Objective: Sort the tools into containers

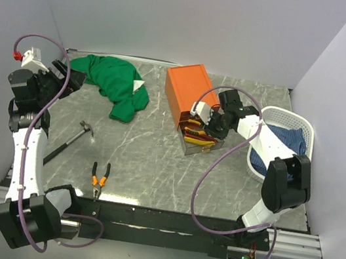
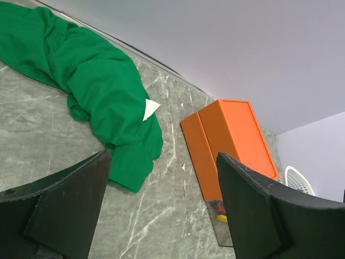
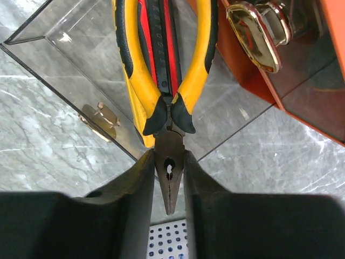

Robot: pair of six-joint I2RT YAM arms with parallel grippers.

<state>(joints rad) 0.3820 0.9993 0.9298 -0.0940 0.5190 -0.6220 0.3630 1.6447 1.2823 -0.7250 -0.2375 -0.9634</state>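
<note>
My right gripper is shut on the metal nose of the yellow-handled pliers. Their handles hang over the clear drawer pulled out of the orange box. A red-black utility knife lies in that drawer under the pliers. In the top view the right gripper sits above the drawer. A black-handled hammer and orange-black pliers lie on the table at the left. My left gripper is open and empty, raised near the back left.
A green cloth lies crumpled at the back, left of the orange box. A white perforated basket holding blue cloth stands at the right, close to my right arm. Walls enclose the table on three sides.
</note>
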